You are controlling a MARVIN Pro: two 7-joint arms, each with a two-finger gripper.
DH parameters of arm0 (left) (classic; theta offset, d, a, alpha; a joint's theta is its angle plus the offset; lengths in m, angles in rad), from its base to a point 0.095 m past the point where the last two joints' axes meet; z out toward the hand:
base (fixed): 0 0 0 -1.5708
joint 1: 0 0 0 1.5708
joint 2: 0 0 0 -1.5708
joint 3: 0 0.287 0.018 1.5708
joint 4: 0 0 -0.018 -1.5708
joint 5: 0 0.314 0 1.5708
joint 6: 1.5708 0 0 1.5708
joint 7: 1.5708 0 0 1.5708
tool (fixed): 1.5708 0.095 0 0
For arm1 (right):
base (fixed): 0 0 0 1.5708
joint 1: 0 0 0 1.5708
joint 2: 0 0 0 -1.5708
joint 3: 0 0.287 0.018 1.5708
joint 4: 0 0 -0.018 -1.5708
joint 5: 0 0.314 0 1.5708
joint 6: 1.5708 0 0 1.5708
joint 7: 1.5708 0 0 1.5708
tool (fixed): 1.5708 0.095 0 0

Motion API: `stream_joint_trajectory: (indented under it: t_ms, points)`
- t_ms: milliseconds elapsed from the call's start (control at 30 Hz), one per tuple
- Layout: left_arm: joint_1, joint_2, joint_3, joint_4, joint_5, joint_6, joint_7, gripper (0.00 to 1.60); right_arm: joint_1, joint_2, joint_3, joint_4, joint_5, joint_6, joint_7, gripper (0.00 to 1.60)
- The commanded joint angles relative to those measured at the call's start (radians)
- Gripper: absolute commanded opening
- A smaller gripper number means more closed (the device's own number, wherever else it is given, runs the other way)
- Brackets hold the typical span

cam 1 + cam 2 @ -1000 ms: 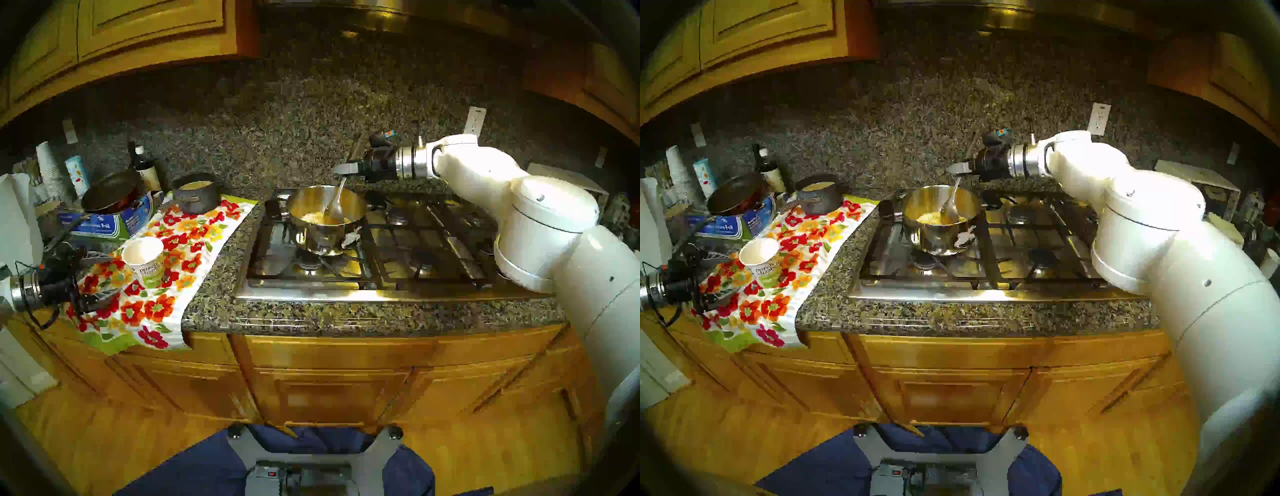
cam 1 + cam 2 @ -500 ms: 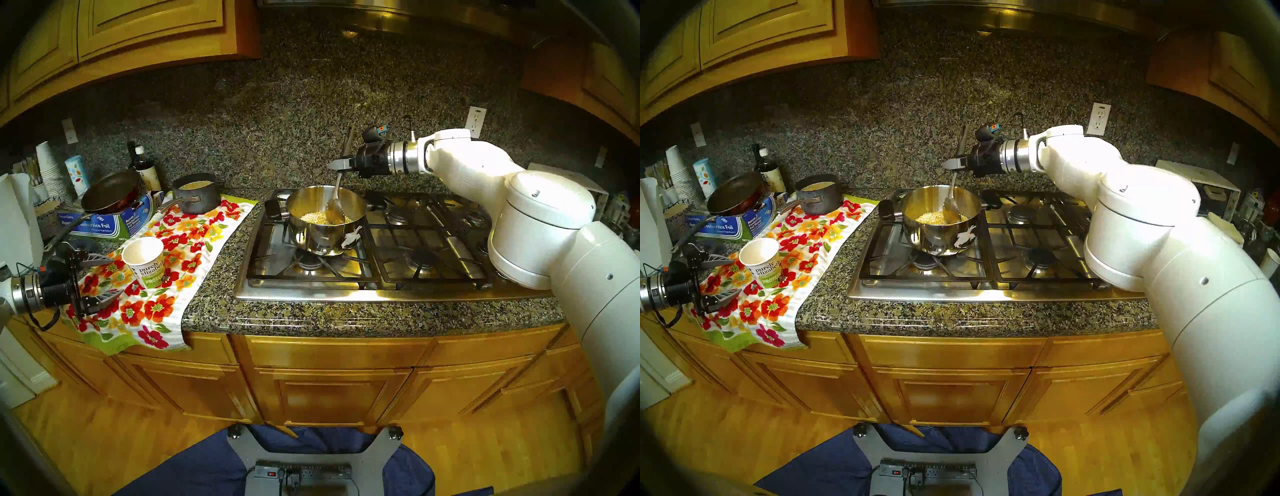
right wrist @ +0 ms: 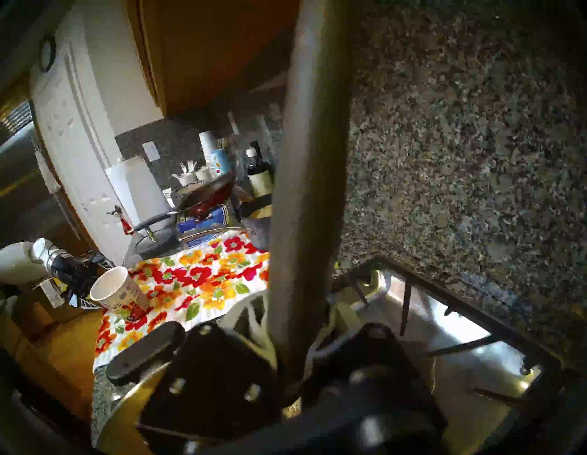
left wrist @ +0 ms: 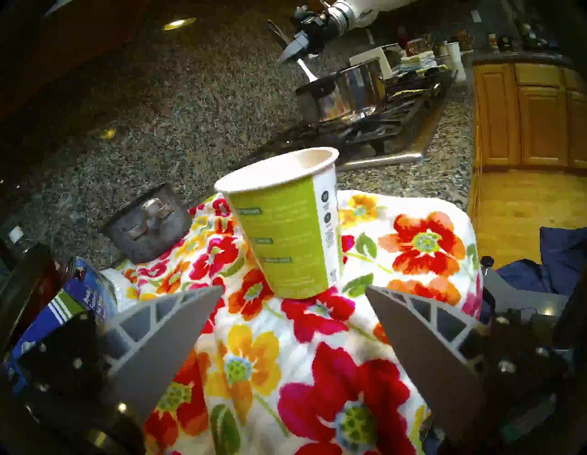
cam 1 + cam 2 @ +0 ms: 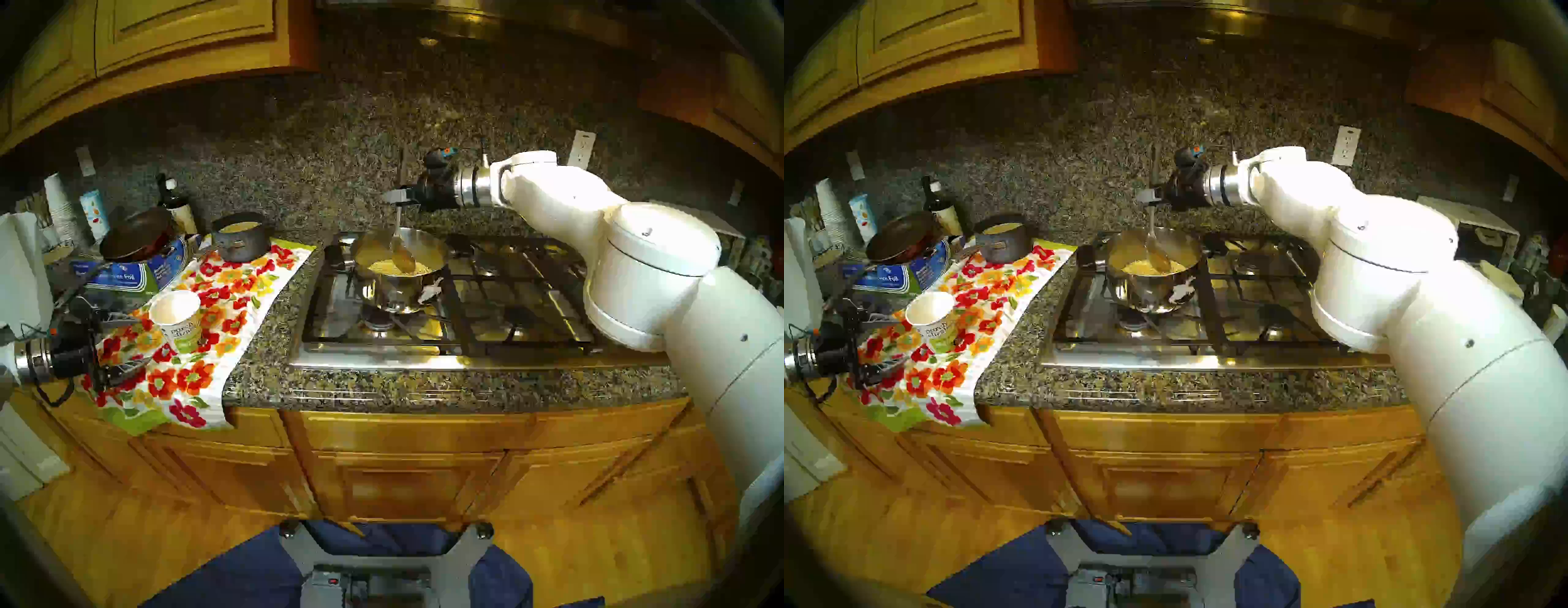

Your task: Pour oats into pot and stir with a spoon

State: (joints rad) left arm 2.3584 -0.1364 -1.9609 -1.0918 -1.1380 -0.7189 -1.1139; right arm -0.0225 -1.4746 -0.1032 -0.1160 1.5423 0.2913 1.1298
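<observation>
Nearest, at the bench's front left corner, the left tool (image 4: 293,321) hangs with its two grey fingers (image 4: 178,321) spread wide and nothing between them. Just beyond the fingertips the white and green paper cup (image 5: 177,319) stands upright on the flowered towel (image 5: 199,339), apart from both fingers; what shows of its inside looks bare, so the pouring step looks done.

Further back, on the back left burner of the stove (image 5: 445,314), sits the shiny pot (image 5: 399,271), its black handle pointing left toward the towel. The oats (image 5: 392,267) lie as a pale yellow heap on its floor.

The relation the next stroke turns on: the spoon (image 5: 402,254) hangs almost straight down from the right tool (image 5: 396,196), its long axis near vertical, bowl low in the pot at the oats, slim handle rising past the tool toward the backsplash. So the oats lie directly below the tool, and any sideways sweep of the wrist carries the bowl through them; the pot's wall is close on either side. The right arm is the one on the job, the left well away.

The right tool is clenched on the spoon's handle, fingers pinched tight about its middle, as the right wrist view shows the shaft (image 3: 305,197) running up from between them
</observation>
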Motion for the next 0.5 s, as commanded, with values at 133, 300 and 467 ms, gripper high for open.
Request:
stream_joint_trajectory:
  t_ms: [133,300,467]
  points:
    - [-0.012,0.010,-0.023,0.001,-0.009,-0.004,-0.037,1.60,0.062,-0.025,0.054,-0.017,0.043,0.003,0.016,0.00]
    - [-0.012,0.009,-0.027,0.002,-0.012,-0.004,-0.048,1.60,0.052,-0.008,0.073,-0.025,0.057,0.009,0.056,0.00]
    - [-0.012,0.008,-0.033,0.004,-0.018,-0.003,-0.065,1.60,0.039,0.018,0.082,-0.036,0.061,0.016,0.122,0.00]
